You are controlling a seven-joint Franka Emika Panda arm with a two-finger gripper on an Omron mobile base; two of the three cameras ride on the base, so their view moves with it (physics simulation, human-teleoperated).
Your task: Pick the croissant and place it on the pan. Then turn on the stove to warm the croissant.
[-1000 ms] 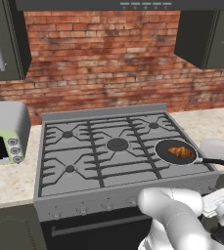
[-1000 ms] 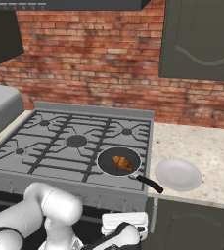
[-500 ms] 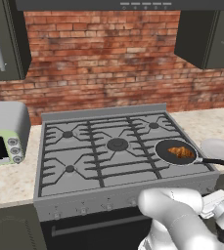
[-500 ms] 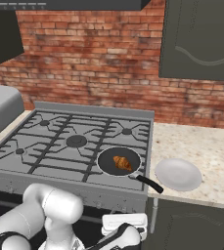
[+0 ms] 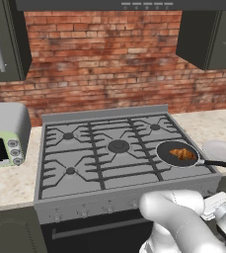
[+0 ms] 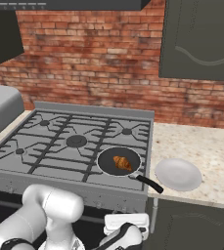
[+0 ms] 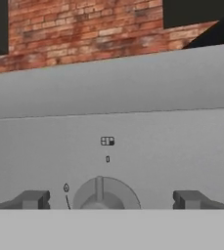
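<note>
Only the arm moved slightly; end effector (image 7: 108, 200) wide open, facing stove (image 7: 133, 122) knob (image 7: 103, 194); croissant (image 5: 183, 154) in pan (image 5: 165, 147).

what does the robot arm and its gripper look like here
The arm is glossy white, built of thick rounded segments with dark joints; no cables show. The gripper has two small dark grey, blocky fingertips. In the right base view a white, boxy hand sits on a white wrist with a black band.

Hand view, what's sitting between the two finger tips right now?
A round stove knob on the stove's grey front panel sits centred between the open gripper's finger tips, with bare panel on either side of it.
</note>
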